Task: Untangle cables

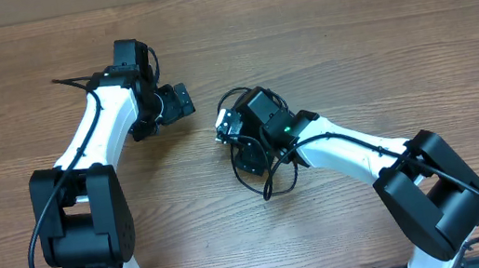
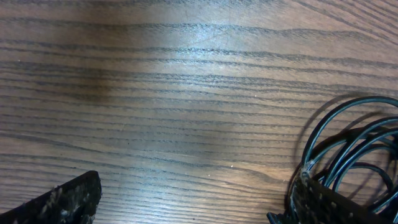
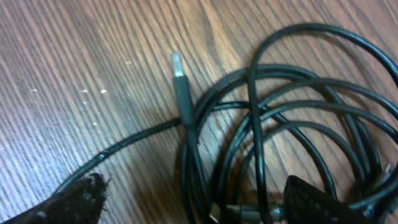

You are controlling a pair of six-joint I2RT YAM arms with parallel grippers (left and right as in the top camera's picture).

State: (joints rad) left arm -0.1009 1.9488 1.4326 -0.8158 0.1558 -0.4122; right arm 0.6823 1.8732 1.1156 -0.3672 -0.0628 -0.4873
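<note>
Because the cables [image 3: 251, 93] lie as one bunch of overlapping loops between the wide-spread jaws of the right gripper [image 3: 193, 186], any bite here risks catching several strands at once. Closing on crossed cords and lifting would probably tighten the tangle rather than free it. One plug [image 3: 180, 87] points to twelve o'clock, and the cord leading off toward the finger [image 3: 71, 199] at seven o'clock could snag there. Seen from overhead, the bunch sits just right of the table's [image 1: 346, 25] middle, at about four o'clock from the left gripper [image 1: 177, 103], which is spread wide and holds nothing. With nothing pinning the pile, a pull may simply drag the whole bunch along.
</note>
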